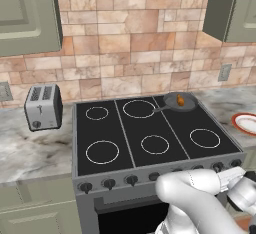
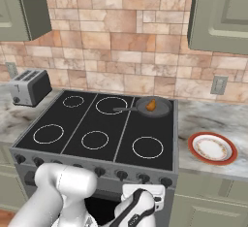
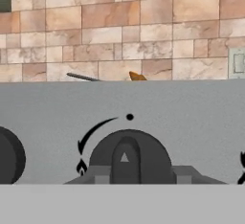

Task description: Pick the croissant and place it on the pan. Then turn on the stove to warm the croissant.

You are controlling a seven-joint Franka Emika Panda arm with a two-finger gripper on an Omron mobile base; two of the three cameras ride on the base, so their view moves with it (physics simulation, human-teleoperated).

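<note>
So the croissant (image 2: pixel 151 105) sits in the pan (image 2: pixel 154 107) on the far right burner of the stove (image 1: pixel 150 133), with the pan handle pointing left. From the hand camera you just catch the croissant's top poking over the stove's front edge. The gripper (image 3: pixel 125 173) is open around a knob (image 3: pixel 127 158) at the front right; the fingertips are mostly cut off at the bottom. Toaster (image 1: pixel 43 107) far left, plate (image 2: pixel 212 148) on the right counter, half cropped in the left view.

Kitchen: stove (image 1: pixel 150 133), toaster (image 1: pixel 43 107), tiled backsplash (image 1: pixel 130 43).
</note>
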